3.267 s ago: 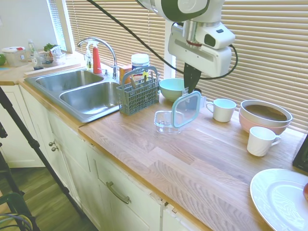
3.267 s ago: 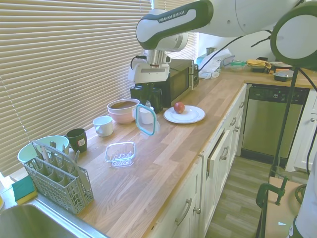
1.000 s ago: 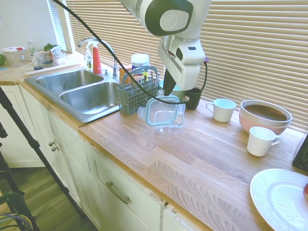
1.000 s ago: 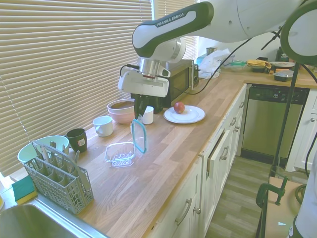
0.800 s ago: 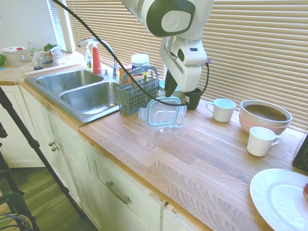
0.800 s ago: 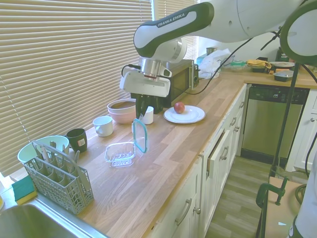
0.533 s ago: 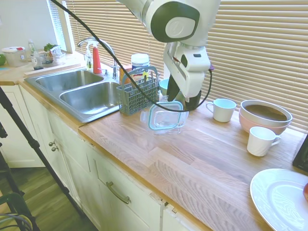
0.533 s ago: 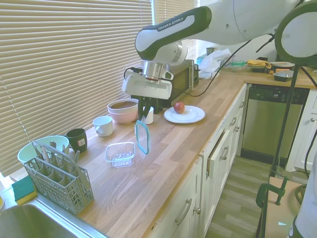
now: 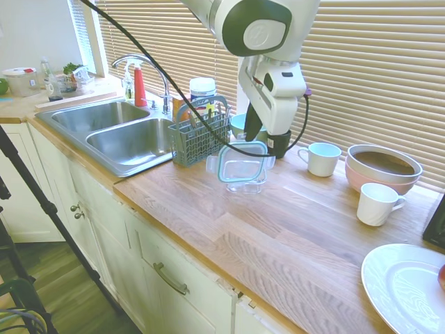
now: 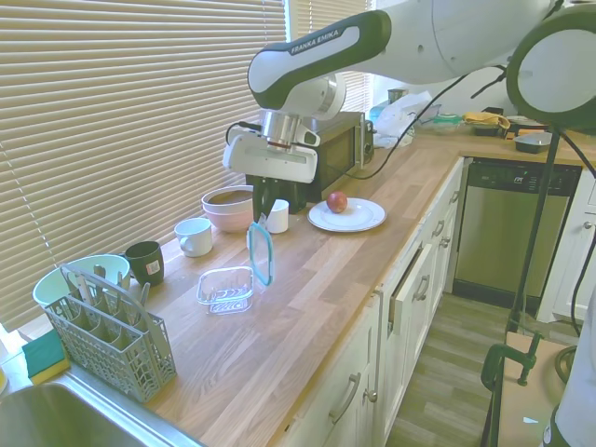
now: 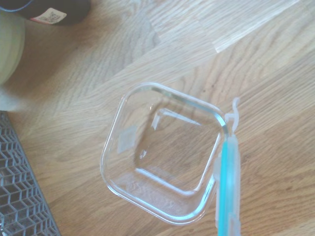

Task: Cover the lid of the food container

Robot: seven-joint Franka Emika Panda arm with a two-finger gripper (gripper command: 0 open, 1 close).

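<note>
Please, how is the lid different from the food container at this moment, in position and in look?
The lid hangs above the counter, held on edge in the end effector; the food container stands flat on the wooden counter, open. The lid carries a teal-blue rim; the food container is clear all over. The lid is a thin flat piece; the food container is a shallow box with walls. Both are rounded squares of clear material.

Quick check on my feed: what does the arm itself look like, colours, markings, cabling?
The arm is glossy white with dark green-grey joint bands; one reads FRANKA EMIKA in white. A boxy white gripper body carries short black fingers. Black cable loops along the arm to the wrist.
</note>
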